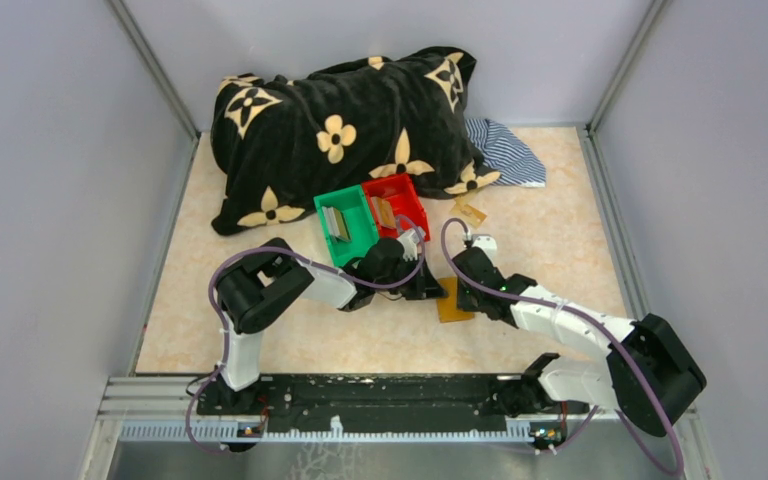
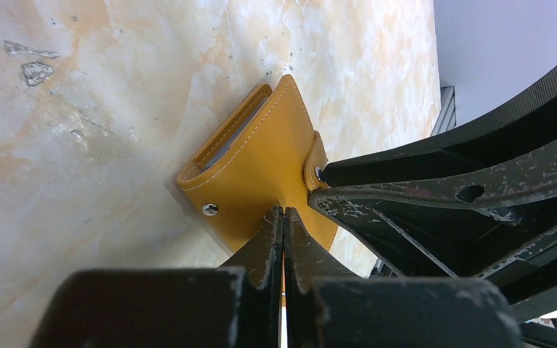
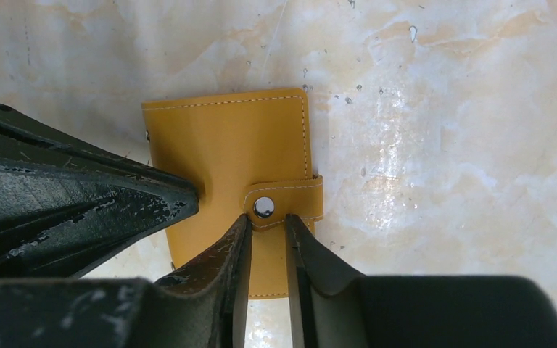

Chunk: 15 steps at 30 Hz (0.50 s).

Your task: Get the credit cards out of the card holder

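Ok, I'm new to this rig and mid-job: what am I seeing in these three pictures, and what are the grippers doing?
A left arm and a right arm are bolted at the near edge of a marble table. The wide picture looks down from above and behind them; the other two come from a camera on each wrist. On the table lie a black flowered blanket, a striped cloth, a green bin, a red bin and the card holder. The left gripper is shut, tips pressed on the holder. The right gripper, fingers slightly apart, sits at its strap tab.
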Available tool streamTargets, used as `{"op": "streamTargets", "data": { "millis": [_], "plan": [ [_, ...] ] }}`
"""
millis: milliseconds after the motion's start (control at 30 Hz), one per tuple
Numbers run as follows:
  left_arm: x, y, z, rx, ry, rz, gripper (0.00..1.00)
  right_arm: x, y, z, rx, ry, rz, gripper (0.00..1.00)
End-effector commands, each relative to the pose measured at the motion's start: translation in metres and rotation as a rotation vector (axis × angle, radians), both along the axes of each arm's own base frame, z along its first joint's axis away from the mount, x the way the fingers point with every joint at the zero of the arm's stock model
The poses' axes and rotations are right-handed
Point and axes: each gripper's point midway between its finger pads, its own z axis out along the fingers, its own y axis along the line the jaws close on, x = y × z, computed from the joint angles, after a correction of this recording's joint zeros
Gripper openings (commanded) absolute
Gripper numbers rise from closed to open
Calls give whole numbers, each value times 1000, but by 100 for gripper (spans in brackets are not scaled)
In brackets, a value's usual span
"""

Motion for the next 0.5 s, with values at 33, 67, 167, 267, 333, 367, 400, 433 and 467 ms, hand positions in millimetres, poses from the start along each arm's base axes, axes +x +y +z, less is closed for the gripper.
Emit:
{"op": "streamTargets", "data": {
  "millis": [33,67,167,267,333,367,400,433,467],
  "plan": [
    [-7,12,-31,91,34,-5,0,2,10,3,53,-8,-26,10],
    [-7,12,-30,89,34,-4,0,2,11,4,61,-10,-28,5],
    [-8,13,-31,88,37,-7,0,3,9,10,68,-29,-47,0],
    [-10,14,-34,86,46,-8,0,5,7,19,86,-57,-56,0],
    [-10,15,-36,85,60,-2,0,5,9,26,121,-69,-50,0],
    [-11,16,-37,81,70,2,0,5,10,28,141,-72,-45,0],
    [-11,17,-37,74,78,5,0,5,10,31,158,-74,-47,0],
    [-11,18,-39,72,89,10,0,5,9,31,170,-72,-52,0],
    [-10,19,-41,76,97,15,0,5,7,31,180,-69,-56,0]
  ]
}}
